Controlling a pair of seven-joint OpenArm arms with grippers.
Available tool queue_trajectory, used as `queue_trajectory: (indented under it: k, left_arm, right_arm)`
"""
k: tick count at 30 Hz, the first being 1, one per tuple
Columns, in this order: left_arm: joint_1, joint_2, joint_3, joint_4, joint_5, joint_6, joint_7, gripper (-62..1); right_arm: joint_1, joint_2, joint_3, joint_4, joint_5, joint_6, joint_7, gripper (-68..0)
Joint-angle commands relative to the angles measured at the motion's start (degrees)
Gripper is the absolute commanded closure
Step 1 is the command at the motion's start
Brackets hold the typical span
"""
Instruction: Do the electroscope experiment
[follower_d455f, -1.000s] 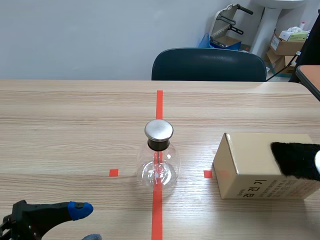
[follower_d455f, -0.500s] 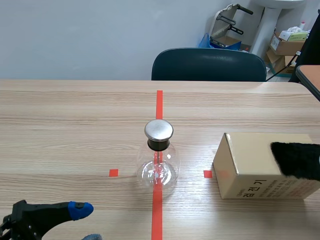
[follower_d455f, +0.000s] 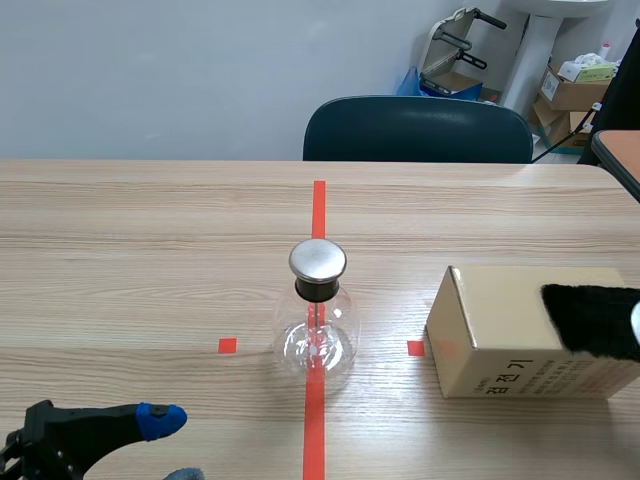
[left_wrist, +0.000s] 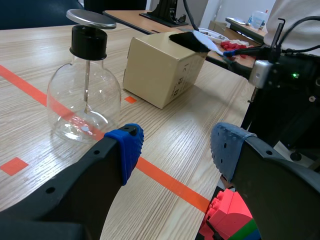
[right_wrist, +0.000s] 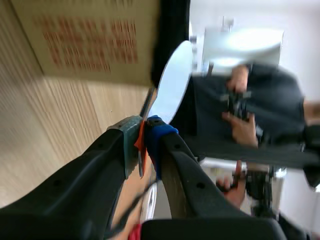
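Our left jaws stand apart, low over the near surface (follower_d455f: 150, 250), the glass electroscope (left_wrist: 85, 95) just ahead of them on the red tape line (follower_d455f: 314, 420). Our right jaws are clamped on the orange stem of a white paddle (right_wrist: 170, 85); we see its blade resting on black fur (follower_d455f: 590, 320) atop the cardboard box (follower_d455f: 490, 325).

Pale wood-grain bench (follower_d455f: 150, 250), striped and dotted with orange-red tape marks. At its far edge, pushed in close, dark blue chair (follower_d455f: 418, 128) against plain grey wall (follower_d455f: 150, 70). Beyond chair, blue bag (follower_d455f: 410, 82) beside folded grey-and-black frame (follower_d455f: 455, 40) leaning upright. Further right, stacked cardboard boxes (follower_d455f: 572, 92). Past near bench edge in left wrist view, red and green toy blocks (left_wrist: 225, 215).
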Motion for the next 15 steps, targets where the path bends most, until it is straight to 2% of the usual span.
queue_trajectory:
  k: [1, 5, 7, 9, 12, 13, 15]
  left_arm:
    - [-0.04, 0.13, -0.26, 1.03, -0.13, -0.07, -0.81, -32.8]
    - [-0.04, 0.13, -0.26, 1.03, -0.13, -0.07, -0.81, -32.8]
    - [-0.04, 0.13, -0.26, 1.03, -0.13, -0.07, -0.81, -32.8]
    - [-0.04, 0.13, -0.26, 1.03, -0.13, -0.07, -0.81, -32.8]
    - [-0.04, 0.13, -0.26, 1.03, -0.13, -0.07, -0.81, -32.8]
    - [-0.04, 0.13, -0.26, 1.03, -0.13, -0.07, -0.81, -32.8]
    - [-0.04, 0.13, -0.26, 1.03, -0.13, -0.07, -0.81, -32.8]
  right_arm:
    - [-0.2, 0.79, -0.02, 0.22, -0.39, -0.15, 3.61, -1.7]
    - [-0.11, 0.74, -0.02, 0.22, -0.68, -0.13, 16.72, -1.7]
    - [-0.17, 0.59, -0.02, 0.22, -0.61, -0.17, 18.86, -1.7]
    - [-0.31, 0.5, 0.0, 0.22, -0.31, -0.17, 14.58, -1.7]
    - [-0.28, 0.48, 0.0, 0.22, -0.22, -0.2, 3.58, -1.7]
    - [-0.28, 0.5, 0.0, 0.22, -0.22, -0.2, 1.88, -1.7]
    - [-0.26, 0.7, -0.02, 0.22, -0.44, -0.17, 2.97, -1.7]
